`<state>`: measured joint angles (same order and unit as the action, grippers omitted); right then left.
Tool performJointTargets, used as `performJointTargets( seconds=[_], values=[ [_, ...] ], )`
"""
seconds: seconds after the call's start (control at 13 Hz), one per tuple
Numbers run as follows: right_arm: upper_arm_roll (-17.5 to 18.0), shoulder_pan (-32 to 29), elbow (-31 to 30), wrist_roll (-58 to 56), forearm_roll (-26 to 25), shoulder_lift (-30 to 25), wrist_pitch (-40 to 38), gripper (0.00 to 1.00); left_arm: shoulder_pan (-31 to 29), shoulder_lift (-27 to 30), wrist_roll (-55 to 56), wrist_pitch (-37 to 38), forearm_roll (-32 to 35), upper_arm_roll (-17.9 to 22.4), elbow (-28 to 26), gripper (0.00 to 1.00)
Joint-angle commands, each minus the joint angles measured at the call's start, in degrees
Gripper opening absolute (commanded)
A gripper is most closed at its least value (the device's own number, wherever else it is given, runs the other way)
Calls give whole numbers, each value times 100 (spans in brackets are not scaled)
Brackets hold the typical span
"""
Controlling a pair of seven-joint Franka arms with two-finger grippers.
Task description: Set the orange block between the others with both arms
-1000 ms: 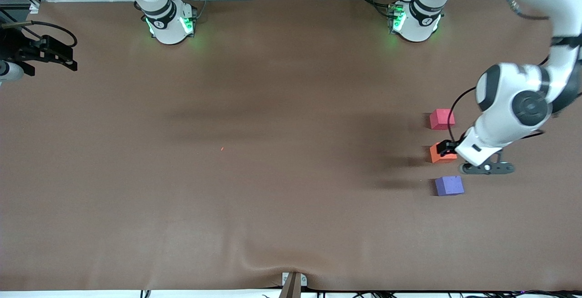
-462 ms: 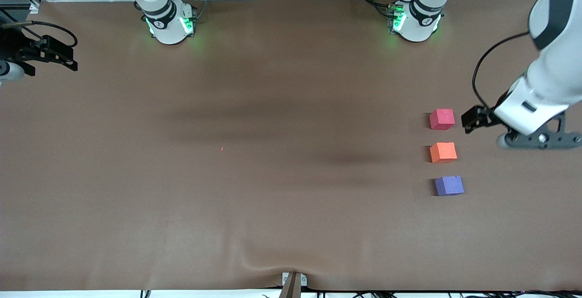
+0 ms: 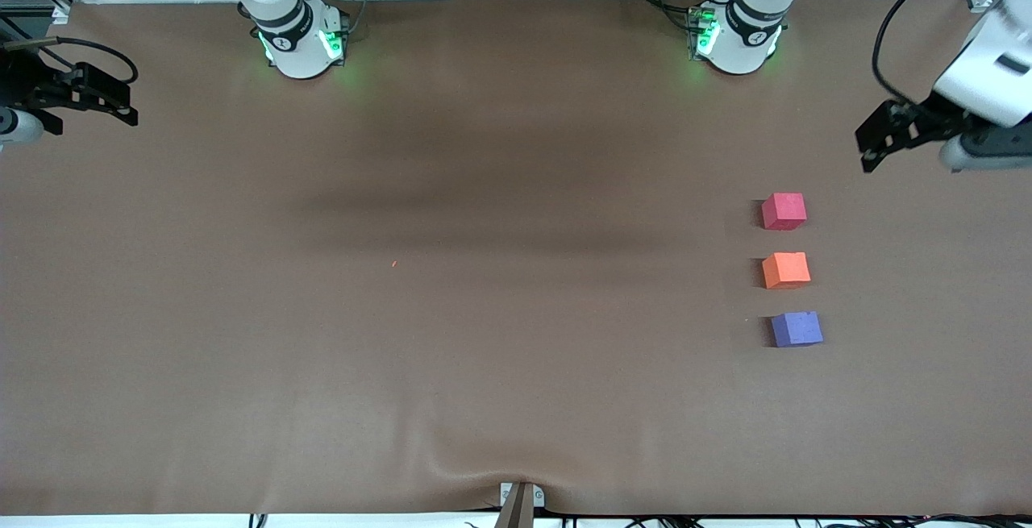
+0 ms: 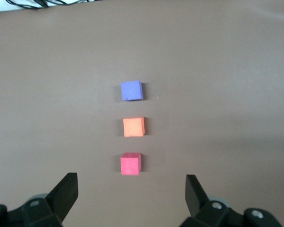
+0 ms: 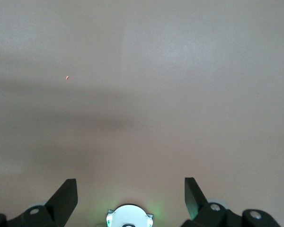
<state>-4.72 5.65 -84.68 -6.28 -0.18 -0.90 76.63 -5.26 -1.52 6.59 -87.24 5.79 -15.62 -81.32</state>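
The orange block [image 3: 786, 270] rests on the brown table in a straight row, between the pinkish-red cube [image 3: 784, 210] and the purple cube [image 3: 796, 329], with small gaps on both sides. The left wrist view shows the same row: purple cube [image 4: 131, 90], orange block [image 4: 134, 126], pinkish-red cube [image 4: 130, 163]. My left gripper [image 3: 871, 145] [image 4: 131, 189] hangs open and empty over bare table toward the left arm's end, apart from the cubes. My right gripper [image 3: 125, 105] [image 5: 130, 189] waits open and empty at the right arm's end.
A tiny orange speck [image 3: 394, 264] [image 5: 66, 77] lies mid-table. The green-lit arm bases [image 3: 302, 40] [image 3: 738, 36] stand along the table edge farthest from the front camera. A bracket [image 3: 520, 500] sits at the nearest edge.
My left gripper, which was down at the orange block, has lifted and drawn away toward its own end of the table. The block stayed between the others. The right arm has not moved.
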Motion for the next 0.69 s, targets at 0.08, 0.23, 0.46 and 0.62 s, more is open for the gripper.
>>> performJointTargets(
  seconds=[0.08, 0.23, 0.46, 0.62],
  values=[
    [-12, 42, 13, 4, -96, -6, 19, 100, 744, 467, -316, 268, -517, 1069, -463, 100],
    [-3, 42, 13, -5, -96, -6, 19, 100, 842, 801, -325, 251, -509, 1228, -893, 100],
    [-12, 42, 13, -5, -105, -6, 19, 100, 825, 732, -395, 260, -325, 1281, -711, 100],
    [-12, 42, 13, -5, -96, -6, 19, 100, 842, 697, -510, 277, -315, 1386, -684, 100]
  ],
)
